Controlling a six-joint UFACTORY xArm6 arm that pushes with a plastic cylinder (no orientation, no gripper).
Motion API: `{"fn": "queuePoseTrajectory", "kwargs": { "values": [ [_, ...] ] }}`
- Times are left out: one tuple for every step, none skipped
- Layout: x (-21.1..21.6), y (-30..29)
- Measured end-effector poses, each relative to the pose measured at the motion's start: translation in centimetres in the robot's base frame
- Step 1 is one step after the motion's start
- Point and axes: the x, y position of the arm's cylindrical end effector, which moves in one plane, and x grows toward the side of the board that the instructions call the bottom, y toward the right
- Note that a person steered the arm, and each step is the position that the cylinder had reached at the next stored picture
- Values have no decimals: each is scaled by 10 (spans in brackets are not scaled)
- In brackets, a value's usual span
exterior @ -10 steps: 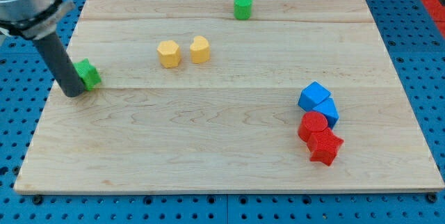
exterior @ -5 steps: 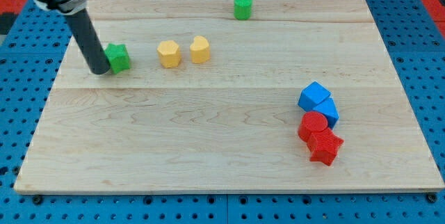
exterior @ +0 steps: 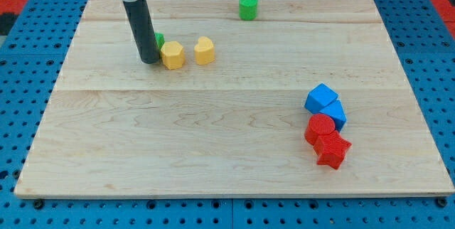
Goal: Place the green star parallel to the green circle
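The green star [exterior: 159, 41] is mostly hidden behind my rod, only a sliver showing at its right side, upper left of the board. My tip [exterior: 150, 60] touches the board just left of a yellow hexagon block [exterior: 173, 55] and seems to touch the star. The green circle [exterior: 248, 7], a short cylinder, stands near the top edge, right of the star and higher in the view.
A second yellow block [exterior: 205, 50] sits right of the yellow hexagon. At the right, two blue blocks [exterior: 326, 104], a red cylinder [exterior: 320, 127] and a red star [exterior: 333, 149] cluster together. The wooden board [exterior: 213, 158] lies on a blue pegboard.
My tip has swept right and slightly up across the board's left part, pushing the green star with it, until the star reached the yellow hexagon. Other blocks have not moved.
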Motion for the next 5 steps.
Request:
{"fn": "queuePoseTrajectory", "kwargs": {
  "values": [
    [-23,0],
    [-48,0],
    [-75,0],
    [-98,0],
    [-103,1]
  ]
}}
